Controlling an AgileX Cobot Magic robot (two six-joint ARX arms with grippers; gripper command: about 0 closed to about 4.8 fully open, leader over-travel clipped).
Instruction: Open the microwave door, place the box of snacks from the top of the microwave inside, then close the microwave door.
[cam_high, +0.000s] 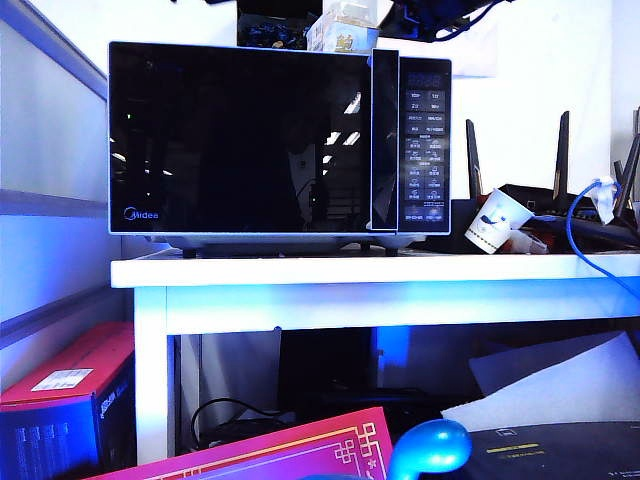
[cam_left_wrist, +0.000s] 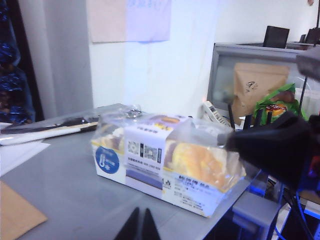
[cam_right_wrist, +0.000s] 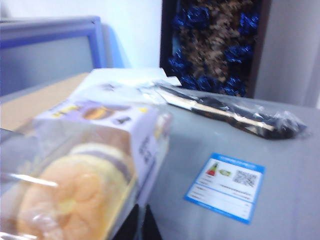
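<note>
The black Midea microwave stands on a white table, its glossy microwave door shut. The box of snacks, pale and translucent with yellow-orange cakes inside, lies on the microwave's grey top. My left gripper is shut and empty, a short way in front of the box. My right gripper is shut too, its tips right beside the box's end. In the left wrist view its black tip meets the right end of the box's wrapper.
On the microwave top lie a black-wrapped utensil packet, a blue-edged card and brown cardboard. A dark box with blue contents stands behind. Beside the microwave are a tilted paper cup and a blue cable.
</note>
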